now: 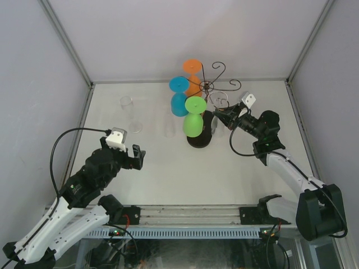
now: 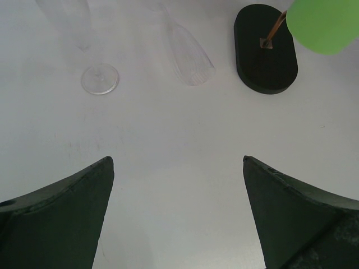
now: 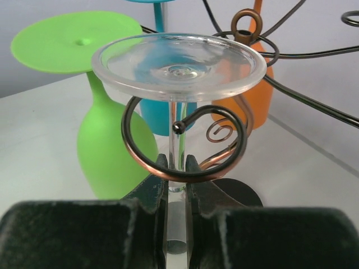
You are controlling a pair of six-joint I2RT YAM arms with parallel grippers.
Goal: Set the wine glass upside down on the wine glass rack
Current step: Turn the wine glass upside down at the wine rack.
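Clear wine glass (image 3: 178,60), green glass (image 3: 109,145), orange glass (image 1: 193,66), dark-brown rack (image 1: 199,143)

There is one wine glass rack (image 2: 265,56). There are three coloured wine glasses: the green glass (image 1: 192,124), the blue glass (image 1: 179,105) and the orange glass (image 1: 192,66). There are three clear glasses: clear glass one (image 3: 178,61), clear glass two (image 1: 128,103) and clear glass three (image 2: 190,59). There are two robot arms: left arm (image 1: 90,174) and right arm (image 1: 286,168).

The green glass (image 1: 193,119), blue glass (image 1: 179,101) and orange glass (image 1: 193,78) are hanging inverted at 6, 9 and 12 o'clock of their cluster. A clear stemmed glass (image 1: 128,106) is standing at 10 o'clock on the table (image 1: 168,174).
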